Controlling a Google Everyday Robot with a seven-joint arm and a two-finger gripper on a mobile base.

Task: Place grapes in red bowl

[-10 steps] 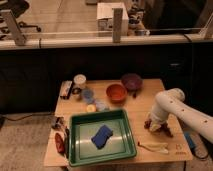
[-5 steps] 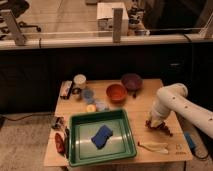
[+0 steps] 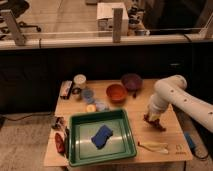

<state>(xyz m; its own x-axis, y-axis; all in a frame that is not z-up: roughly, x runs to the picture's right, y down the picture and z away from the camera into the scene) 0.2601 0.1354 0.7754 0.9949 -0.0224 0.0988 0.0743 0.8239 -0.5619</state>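
Edged leftward, jaws (closed) lift knobbly grapes off wooden table.

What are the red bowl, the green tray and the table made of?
Red bowl: likely plastic, plain even colour, matte.
Green tray: likely plastic too, moulded raised rim.
Table: pale wood or laminate, tan flat top.
The gripper is over the table's right side, lifting the grapes.
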